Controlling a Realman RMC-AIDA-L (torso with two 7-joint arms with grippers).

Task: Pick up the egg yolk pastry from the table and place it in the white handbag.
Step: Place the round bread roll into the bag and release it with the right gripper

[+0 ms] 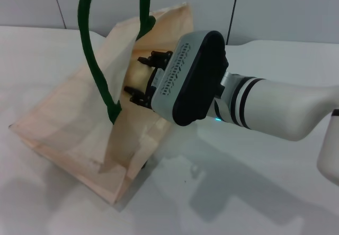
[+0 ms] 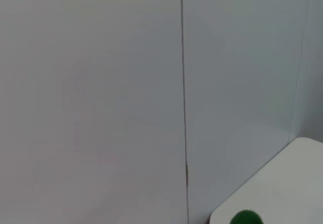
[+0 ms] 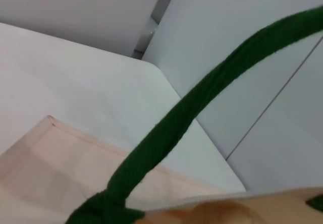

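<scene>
My right gripper [image 1: 139, 79] is pushed into the open mouth of the white handbag [image 1: 69, 124], which lies slumped on the table [image 1: 238, 192] with its mouth turned toward me and to my right. Its long side runs from near-left to far-right across the table. One green handle [image 1: 95, 60] stands up in a tall loop just beside my wrist.

My fingers are parted well over halfway, and the wrist housing leaves both of them in sight. The egg yolk pastry [image 3: 222, 215] may be the pale rounded shape at the edge of my right wrist view, just past the handle, but I would not swear to it, nor to whether I hold it. A ball has no long axis to speak of.

The risks as I judge them: letting go too near the lip, so the pastry rolls back out of the tilted mouth onto the table; or catching the handle on my wrist as I back out, dragging the limp bag along and tipping the pastry free.

My left gripper is out of sight; its wrist camera looks at the wall.
</scene>
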